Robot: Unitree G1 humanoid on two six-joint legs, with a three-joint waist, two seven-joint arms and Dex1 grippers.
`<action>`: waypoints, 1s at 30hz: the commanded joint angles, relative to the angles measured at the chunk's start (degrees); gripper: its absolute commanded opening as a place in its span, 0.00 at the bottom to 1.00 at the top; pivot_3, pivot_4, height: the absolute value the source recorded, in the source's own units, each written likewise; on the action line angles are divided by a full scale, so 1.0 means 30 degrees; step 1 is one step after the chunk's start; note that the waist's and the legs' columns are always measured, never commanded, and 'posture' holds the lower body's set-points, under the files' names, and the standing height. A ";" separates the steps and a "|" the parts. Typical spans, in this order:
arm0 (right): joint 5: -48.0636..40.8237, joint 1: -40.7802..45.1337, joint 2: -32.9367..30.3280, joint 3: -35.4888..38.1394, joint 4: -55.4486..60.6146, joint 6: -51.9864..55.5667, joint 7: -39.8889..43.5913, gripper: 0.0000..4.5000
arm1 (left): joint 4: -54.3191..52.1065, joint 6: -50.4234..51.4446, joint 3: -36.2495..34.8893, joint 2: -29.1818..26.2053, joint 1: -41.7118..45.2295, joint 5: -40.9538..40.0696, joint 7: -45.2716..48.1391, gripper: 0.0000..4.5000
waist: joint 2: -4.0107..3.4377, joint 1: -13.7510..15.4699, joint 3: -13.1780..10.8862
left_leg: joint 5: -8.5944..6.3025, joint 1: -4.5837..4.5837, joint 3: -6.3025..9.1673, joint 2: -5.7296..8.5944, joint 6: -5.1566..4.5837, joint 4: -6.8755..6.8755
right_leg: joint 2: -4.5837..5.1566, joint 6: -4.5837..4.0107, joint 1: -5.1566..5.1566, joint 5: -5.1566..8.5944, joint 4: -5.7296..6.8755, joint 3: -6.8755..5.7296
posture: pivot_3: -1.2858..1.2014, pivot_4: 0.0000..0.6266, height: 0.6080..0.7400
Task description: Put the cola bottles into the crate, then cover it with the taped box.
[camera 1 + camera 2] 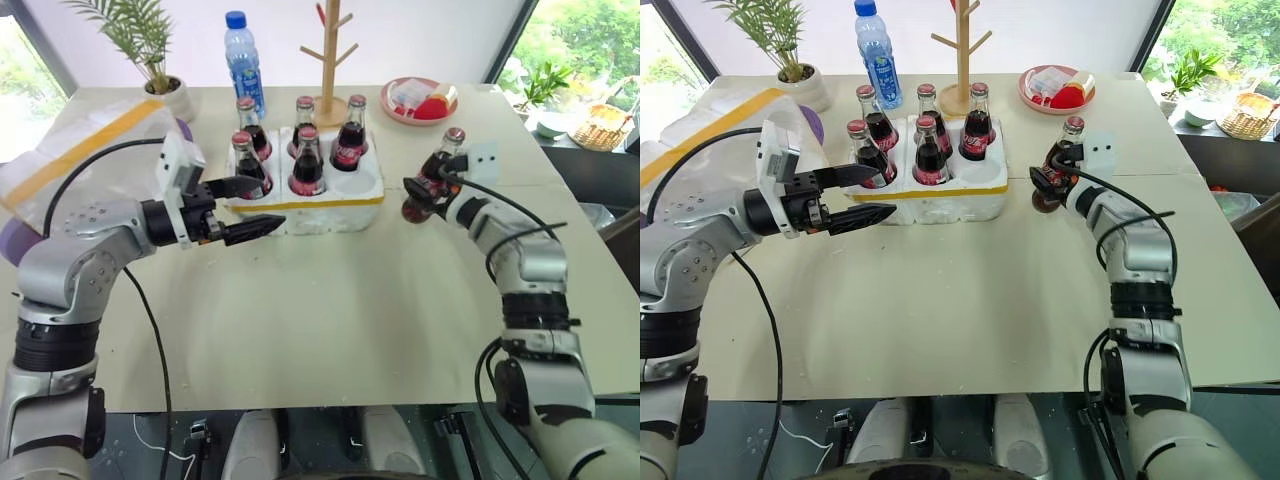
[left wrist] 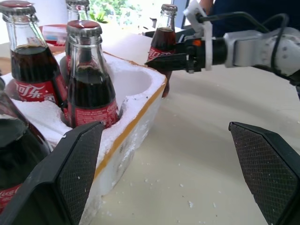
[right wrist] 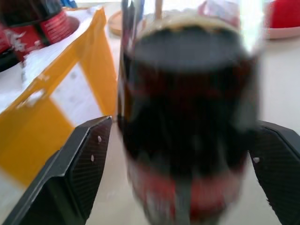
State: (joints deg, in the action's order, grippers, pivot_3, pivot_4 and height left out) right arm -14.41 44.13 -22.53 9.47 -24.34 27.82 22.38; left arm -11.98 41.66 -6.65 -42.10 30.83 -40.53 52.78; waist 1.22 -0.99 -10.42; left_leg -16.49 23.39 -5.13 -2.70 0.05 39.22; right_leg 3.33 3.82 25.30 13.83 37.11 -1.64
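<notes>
We are working the last loose bottle. Landmark is the low white styrofoam crate (image 1: 305, 195) with the yellow tape strip along its front, sitting on the beige tabletop (image 1: 330, 320).

Five small glass cola bottles with red caps and labels (image 1: 307, 160) are standing upright in the crate's wells; the front well on the right-arm side is sitting empty, so that is our judged target.

The sixth cola bottle (image 1: 432, 175) is standing on the tabletop just beside the crate's end on that same side, near the empty well. We are bringing the right tool (image 1: 428, 186) level around its lower body: in the right wrist view the fingers (image 3: 82, 159) are flanking the glass, spread, with gaps showing on both sides. So we are bracketing it, not pinching yet. The level approach is keeping the fingers below the neck, on the widest, labelled part, which we judge gives the steadiest grip for a lift over the foam rim.

The left tool (image 1: 240, 210) is hovering spread and empty just in front of the crate's front corner on the left-arm side, close to the foam but not touching as far as we can tell. We judge it is parked there to brace the light crate during the insertion.

The big plastic-wrapped styrofoam box with the yellow tape band (image 1: 75, 150) is waiting well apart from the crate, out past its left-arm end, for the covering step.

Risk: the bottle tipping as the fingers close.
</notes>
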 commanded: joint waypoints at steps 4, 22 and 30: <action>0.0259 0.1065 -0.0642 0.0054 -0.0410 -0.2903 0.1224 0.63 | -0.0995 -0.0068 -0.1375 -0.0540 -0.0659 -0.0274 -0.0373 1.00 | -0.0017 0.0013 -0.0010 | 0.0001 0.0011 -0.0008 -0.0004 0.0001 0.0000 | 0.0023 0.0003 0.0001 -0.0001 -0.0010 0.0001 | 0.52 0.24 1.00; -0.3433 0.3930 -0.0246 -0.1356 0.5268 0.1827 0.4735 0.63 | -0.2069 -0.0053 -0.2070 -0.0448 -0.2124 -0.0801 -0.1452 1.00 | -0.0132 0.0036 -0.0087 | 0.0010 0.0016 -0.0024 -0.0023 0.0017 -0.0011 | 0.0039 0.0000 0.0032 -0.0001 0.0018 0.0003 | 0.52 0.24 1.00; -0.1776 0.4036 0.1464 -0.2855 0.2137 0.0698 0.3917 0.63 | -0.2267 0.0001 -0.2222 -0.0538 -0.2311 -0.0870 -0.1661 1.00 | -0.0129 0.0017 -0.0086 | 0.0010 0.0029 -0.0024 -0.0007 0.0018 -0.0010 | 0.0043 0.0001 0.0035 -0.0002 0.0012 -0.0005 | 0.52 0.24 1.00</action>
State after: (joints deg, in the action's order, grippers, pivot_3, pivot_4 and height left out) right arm -20.77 53.46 -18.61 0.59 -17.61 32.41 34.77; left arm -16.70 42.21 -11.58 -43.20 23.73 -42.49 48.08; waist 0.83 -0.94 -10.68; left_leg -16.46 23.47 -5.20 -2.72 0.11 39.19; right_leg 3.45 3.83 25.40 13.82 37.16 -1.65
